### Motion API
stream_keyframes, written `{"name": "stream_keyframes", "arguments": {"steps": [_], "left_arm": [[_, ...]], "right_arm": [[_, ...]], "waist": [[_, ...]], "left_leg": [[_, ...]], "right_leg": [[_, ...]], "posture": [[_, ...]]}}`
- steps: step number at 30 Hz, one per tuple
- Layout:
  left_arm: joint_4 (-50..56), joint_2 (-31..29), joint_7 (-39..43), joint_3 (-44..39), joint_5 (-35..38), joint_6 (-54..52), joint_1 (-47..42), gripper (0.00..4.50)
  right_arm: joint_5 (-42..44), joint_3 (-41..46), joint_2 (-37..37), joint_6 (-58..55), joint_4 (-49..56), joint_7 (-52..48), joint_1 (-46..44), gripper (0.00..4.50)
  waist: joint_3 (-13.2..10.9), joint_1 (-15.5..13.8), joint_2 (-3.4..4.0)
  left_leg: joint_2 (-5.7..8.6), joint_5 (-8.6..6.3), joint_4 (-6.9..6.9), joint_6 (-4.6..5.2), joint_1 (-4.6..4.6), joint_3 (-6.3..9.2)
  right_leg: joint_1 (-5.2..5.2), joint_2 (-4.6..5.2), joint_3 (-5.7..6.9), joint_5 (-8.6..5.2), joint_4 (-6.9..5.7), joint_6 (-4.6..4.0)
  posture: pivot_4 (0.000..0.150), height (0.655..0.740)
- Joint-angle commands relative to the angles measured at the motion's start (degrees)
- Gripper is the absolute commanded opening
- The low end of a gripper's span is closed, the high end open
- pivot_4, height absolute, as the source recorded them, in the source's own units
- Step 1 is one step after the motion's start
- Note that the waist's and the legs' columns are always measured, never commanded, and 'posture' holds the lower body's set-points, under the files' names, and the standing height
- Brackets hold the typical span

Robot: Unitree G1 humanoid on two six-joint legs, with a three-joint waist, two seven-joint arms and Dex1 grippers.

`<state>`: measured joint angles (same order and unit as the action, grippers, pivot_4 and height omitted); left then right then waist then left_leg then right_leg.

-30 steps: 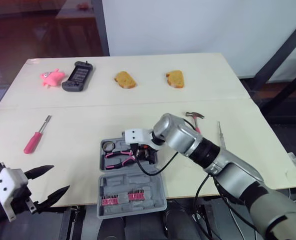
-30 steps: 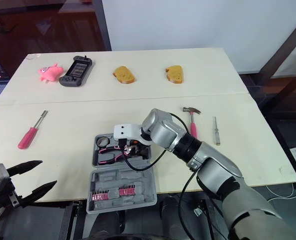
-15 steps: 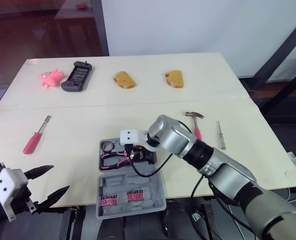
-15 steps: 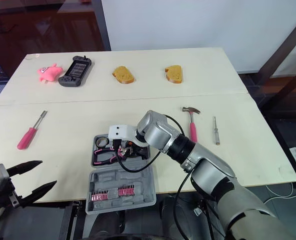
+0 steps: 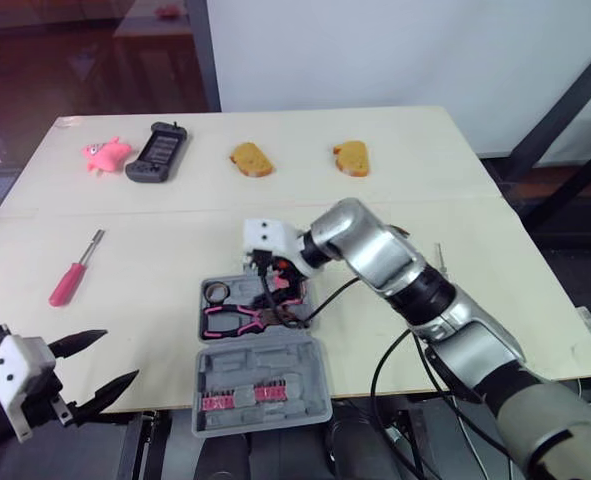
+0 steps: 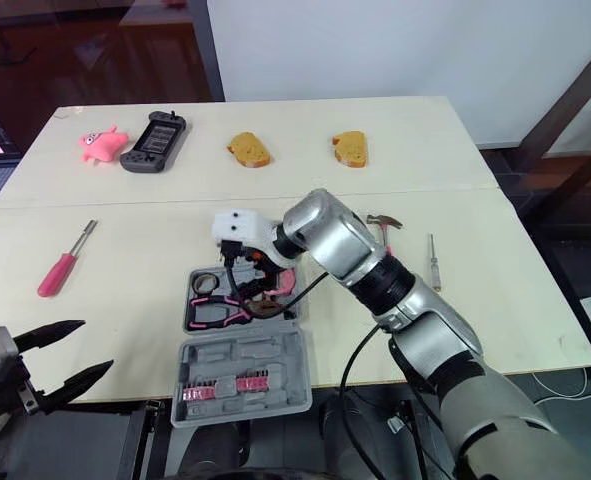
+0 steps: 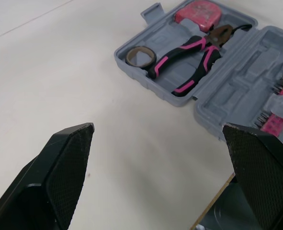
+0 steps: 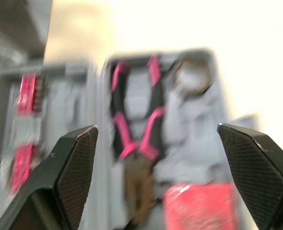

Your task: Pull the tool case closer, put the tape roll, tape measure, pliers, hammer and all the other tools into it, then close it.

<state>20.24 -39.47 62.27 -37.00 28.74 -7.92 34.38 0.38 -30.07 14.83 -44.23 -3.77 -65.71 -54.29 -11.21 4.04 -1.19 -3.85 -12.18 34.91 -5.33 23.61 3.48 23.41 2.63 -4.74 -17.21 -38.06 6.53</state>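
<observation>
Here, three tools in the one tool case: tape roll, pliers, tape measure; both jaws wide apart, empty.

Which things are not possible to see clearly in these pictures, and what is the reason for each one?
1. Hammer: eye views, handle hidden behind the right arm.
2. Tape measure: eye views, mostly covered by the right pincer.
3. Slim metal tool: eye views, too small to identify.
4. Pliers: right wrist view, blurred.
</observation>
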Motion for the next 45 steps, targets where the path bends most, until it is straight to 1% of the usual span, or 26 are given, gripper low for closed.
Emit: {"name": "stream_keyframes", "arguments": {"steps": [1,2,4,6,8,10,11,14,16,19,23,25,29,33,36,39,41,42,44,45], "left_arm": [[0.1,-1.0,0.6,-0.3,1.3,-0.6,-0.5,4.50],[0.0,-1.2,0.6,-0.5,1.9,-1.3,-1.0,4.50],[-0.4,-1.7,0.7,-0.9,2.2,-1.5,-1.8,4.50],[-0.6,-2.0,1.1,-1.0,2.2,-1.2,-2.3,4.50],[-0.5,-2.2,1.6,-1.2,3.0,-1.4,-3.3,4.50],[-0.6,-2.2,2.0,-1.2,3.4,-1.1,-4.1,4.50],[-0.7,-2.2,2.0,-1.3,3.6,-1.2,-4.2,4.50],[-0.7,-2.2,1.8,-1.7,3.7,-1.3,-4.3,4.50],[-0.4,-2.2,1.8,-1.7,3.5,-1.3,-4.1,4.50],[-0.2,-2.1,1.7,-1.8,3.4,-1.3,-3.7,4.50],[-0.1,-2.2,1.6,-1.9,3.3,-1.2,-3.2,4.50],[-0.1,-2.3,1.5,-1.9,3.2,-1.3,-3.0,4.50],[0.1,-2.9,1.2,-1.3,3.0,-2.4,-2.7,4.50],[0.2,-3.7,0.5,-0.3,2.0,-3.5,-2.8,4.50],[-2.6,-4.1,-4.5,1.4,-3.2,-2.8,-6.2,4.50],[-4.3,-5.1,-6.4,2.9,-5.7,-3.9,-8.3,4.50],[-5.4,-7.2,-4.6,4.7,-7.0,-4.4,-8.5,4.50],[-6.4,-8.9,-2.7,6.0,-8.3,-3.6,-7.9,4.50],[-8.1,-11.7,0.2,8.0,-9.4,-3.2,-8.0,4.50],[-9.2,-13.4,1.6,8.9,-9.0,-4.6,-8.8,4.50]], "right_arm": [[1.3,3.5,-1.6,11.9,2.5,5.5,6.1,4.25],[2.2,3.9,-2.1,11.9,1.7,5.5,7.2,4.02],[5.1,4.6,-2.6,11.0,0.8,3.3,9.1,3.40],[6.4,4.7,-2.0,15.8,1.1,1.8,11.0,2.32],[3.3,2.2,-1.4,21.9,-1.5,3.0,12.7,1.26],[1.7,1.3,-2.5,25.3,-5.2,5.0,13.8,0.22],[0.5,0.8,-2.8,27.9,-7.1,5.9,13.9,0.10],[-0.6,0.2,-3.8,30.6,-11.8,6.6,14.5,0.10],[-0.6,0.6,-5.0,30.1,-15.0,7.7,14.6,0.10],[-2.7,-0.5,-5.8,29.8,-20.7,9.0,14.7,0.10],[-7.5,-4.8,-5.5,31.0,-28.9,8.3,15.6,0.10],[-7.9,-4.9,-5.8,30.0,-31.1,8.2,15.8,0.10],[-6.2,-2.3,-7.8,29.4,-34.1,9.0,15.3,0.10],[-4.6,0.6,-8.5,36.1,-32.6,8.9,14.3,0.10],[0.2,6.2,-8.1,35.0,-23.7,7.8,12.0,0.10],[5.1,11.3,-7.0,34.0,-16.0,7.0,11.4,0.10],[6.1,12.2,-4.0,32.1,-11.6,4.7,11.2,0.10],[8.0,12.8,-1.5,28.7,-8.7,1.9,11.1,0.10],[11.4,14.5,4.4,23.7,-2.6,-2.7,12.3,0.10],[11.2,14.5,8.1,23.8,-0.1,-4.7,13.8,0.10]], "waist": [[0.0,0.0,0.00],[0.0,0.0,0.00],[0.0,0.0,0.01],[0.0,0.0,0.01],[0.0,0.0,0.01],[0.0,0.0,0.00],[0.0,0.0,0.00],[0.0,0.0,0.00],[0.0,0.0,0.00],[0.0,0.0,0.00],[0.1,0.1,-0.01],[0.3,0.1,-0.04],[0.8,0.1,-0.19],[0.9,0.1,-0.24],[0.8,-0.1,-0.28],[0.7,-0.1,-0.18],[0.7,-0.1,-0.21],[0.7,-0.1,-0.21],[0.7,-0.2,-0.19],[0.7,-0.5,-0.16]], "left_leg": [[0.00,0.00,-0.01,0.00,0.00,0.00],[0.00,0.00,-0.01,0.00,0.00,-0.01],[0.00,0.00,0.00,0.00,0.00,-0.01],[0.00,0.00,0.03,0.00,0.00,0.00],[0.00,0.00,0.03,0.00,0.00,0.00],[0.00,0.00,0.02,0.00,0.00,0.00],[0.00,0.00,0.02,0.00,-0.01,0.00],[0.00,0.00,0.02,0.00,-0.01,0.00],[0.00,0.00,0.02,0.00,-0.01,0.00],[0.00,0.00,0.02,0.00,-0.02,0.00],[0.00,0.00,0.00,0.00,-0.17,0.00],[0.00,0.00,-0.03,0.00,-0.28,0.00],[-0.01,0.00,-0.18,0.00,-0.46,0.00],[-0.02,0.00,-0.30,0.00,-0.81,-0.01],[-0.02,0.00,-0.33,0.00,-0.78,0.00],[-0.01,0.02,-0.21,-0.01,-0.27,0.02],[-0.02,0.02,-0.19,-0.02,-0.16,0.04],[-0.01,0.02,-0.20,-0.02,-0.16,0.04],[-0.01,0.02,-0.25,-0.02,-0.16,0.03],[-0.01,0.02,-0.27,-0.02,-0.16,0.03]], "right_leg": [[0.00,0.00,0.00,0.00,0.01,0.00],[0.00,0.00,0.00,0.00,0.01,0.00],[-0.01,0.00,-0.01,0.01,0.00,0.01],[-0.02,0.00,-0.01,0.01,-0.01,0.01],[-0.03,0.00,-0.01,0.01,-0.01,0.01],[-0.03,0.00,0.00,0.01,0.00,0.01],[-0.04,-0.01,0.00,0.00,0.00,0.01],[-0.03,0.00,-0.01,0.01,-0.01,0.01],[-0.04,0.00,-0.01,0.01,-0.01,0.02],[-0.04,-0.01,-0.01,0.01,-0.01,0.02],[-0.18,-0.01,-0.01,0.00,0.00,0.00],[-0.27,-0.01,-0.01,-0.01,0.00,-0.01],[-0.38,-0.02,-0.01,-0.06,0.00,-0.10],[-0.68,-0.03,-0.01,-0.24,0.02,-0.38],[-0.65,-0.03,-0.01,-0.24,0.02,-0.39],[-0.20,-0.04,0.00,-0.20,-0.06,-0.33],[-0.10,-0.04,0.03,-0.09,-0.07,-0.11],[-0.10,-0.03,0.04,-0.10,-0.05,-0.10],[-0.10,-0.02,0.04,-0.10,-0.02,-0.10],[-0.10,-0.01,0.05,-0.11,-0.01,-0.12]], "posture": [[0.150,0.7400],[0.150,0.7400],[0.150,0.7400],[0.150,0.7400],[0.150,0.7400],[0.150,0.7400],[0.150,0.7400],[0.150,0.7400],[0.150,0.7400],[0.150,0.7400],[0.150,0.7400],[0.150,0.7400],[0.150,0.7400],[0.150,0.7400],[0.150,0.7400],[0.150,0.7400],[0.150,0.7400],[0.150,0.7400],[0.150,0.7400],[0.150,0.7400]]}}
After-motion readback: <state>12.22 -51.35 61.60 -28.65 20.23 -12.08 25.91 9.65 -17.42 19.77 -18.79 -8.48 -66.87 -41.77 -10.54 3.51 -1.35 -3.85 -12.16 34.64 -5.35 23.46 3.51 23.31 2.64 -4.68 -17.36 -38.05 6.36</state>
